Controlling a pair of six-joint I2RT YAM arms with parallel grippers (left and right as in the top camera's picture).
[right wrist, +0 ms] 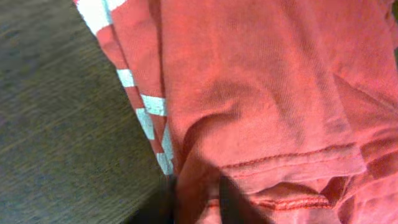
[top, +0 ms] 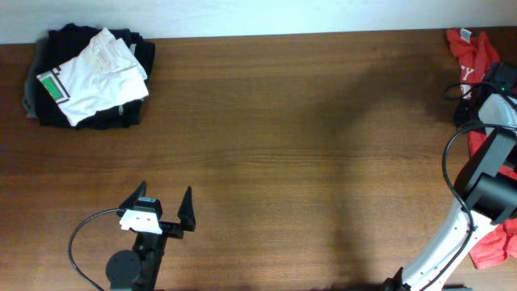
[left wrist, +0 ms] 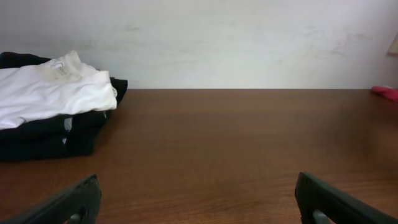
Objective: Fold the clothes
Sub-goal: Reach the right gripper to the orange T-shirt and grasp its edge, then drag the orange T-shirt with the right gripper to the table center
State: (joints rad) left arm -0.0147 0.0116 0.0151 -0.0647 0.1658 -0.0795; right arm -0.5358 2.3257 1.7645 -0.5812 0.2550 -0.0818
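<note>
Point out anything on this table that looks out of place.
The red-orange T-shirt lies crumpled at the right edge of the table, unlike the stacked white and black garments at far left. The right gripper pinches a fold of it.

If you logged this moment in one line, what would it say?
left gripper: open above table | right gripper: pinching red T-shirt at right table edge | fold: not started, shirt crumpled
</note>
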